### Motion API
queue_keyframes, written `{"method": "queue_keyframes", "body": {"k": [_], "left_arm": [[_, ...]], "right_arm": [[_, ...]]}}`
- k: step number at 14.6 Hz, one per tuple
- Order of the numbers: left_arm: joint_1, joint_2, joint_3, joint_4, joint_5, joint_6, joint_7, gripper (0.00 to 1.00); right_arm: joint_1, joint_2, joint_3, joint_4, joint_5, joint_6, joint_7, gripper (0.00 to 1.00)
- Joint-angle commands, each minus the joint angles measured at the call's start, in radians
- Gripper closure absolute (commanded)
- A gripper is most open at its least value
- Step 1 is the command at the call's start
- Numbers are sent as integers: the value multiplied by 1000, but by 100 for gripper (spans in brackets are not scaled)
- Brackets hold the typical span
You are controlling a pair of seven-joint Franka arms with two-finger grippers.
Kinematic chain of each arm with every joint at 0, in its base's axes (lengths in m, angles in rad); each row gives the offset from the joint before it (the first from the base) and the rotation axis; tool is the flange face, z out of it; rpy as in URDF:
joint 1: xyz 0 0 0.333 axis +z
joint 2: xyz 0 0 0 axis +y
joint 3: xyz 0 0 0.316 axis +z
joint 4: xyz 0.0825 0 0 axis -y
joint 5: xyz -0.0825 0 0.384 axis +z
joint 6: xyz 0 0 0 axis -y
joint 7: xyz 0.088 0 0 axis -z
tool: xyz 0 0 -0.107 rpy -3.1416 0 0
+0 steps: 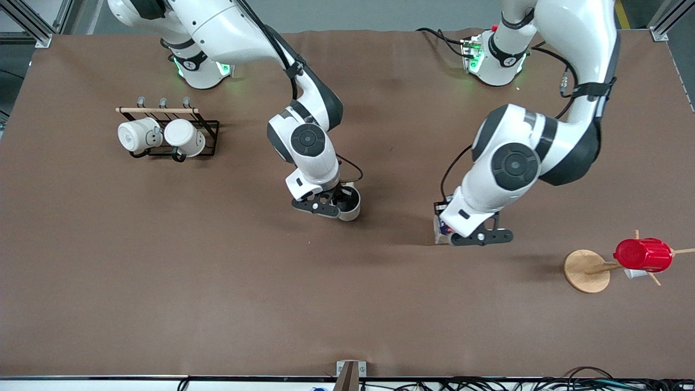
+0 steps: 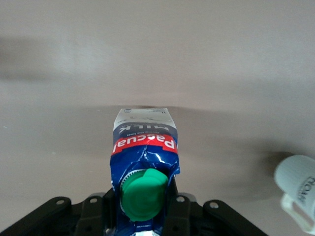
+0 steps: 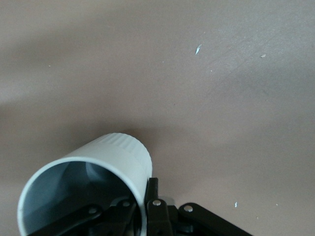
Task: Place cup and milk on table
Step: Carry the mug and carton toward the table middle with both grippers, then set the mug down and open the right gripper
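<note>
The off-white cup (image 1: 353, 207) is in the middle of the brown table (image 1: 163, 282). My right gripper (image 1: 332, 206) is shut on its wall, one finger inside the grey interior and one outside, as the right wrist view shows for the cup (image 3: 118, 152) and gripper (image 3: 143, 199). The blue and white milk (image 1: 441, 228) with its green cap is toward the left arm's end, beside the cup. My left gripper (image 1: 471, 235) is shut on its top. In the left wrist view the milk (image 2: 145, 142) hangs upright with its base above the table, between the gripper's (image 2: 143, 199) fingers.
A black wire rack (image 1: 209, 130) with two white mugs stands toward the right arm's end. A wooden stand (image 1: 583, 270) with a red ribbed cup (image 1: 643, 254) is toward the left arm's end. The cup also shows in the left wrist view (image 2: 298, 184).
</note>
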Motion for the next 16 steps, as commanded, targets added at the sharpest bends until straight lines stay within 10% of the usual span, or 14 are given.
{"method": "queue_keyframes", "body": {"k": [1,6,16], "left_arm": [[-53,57,2,79,5,-10,-66,67],[-119,84,-4,88,-13,52,-155,67],[-206,101,-5,86,-84,101,-173,66]], "right_arm": [[10,16,-10,17,9,9,18,64],[-4,-6,-16,17,12,3,25,0],[-432,-452,-24,2,-41,-509,-467,0]]}}
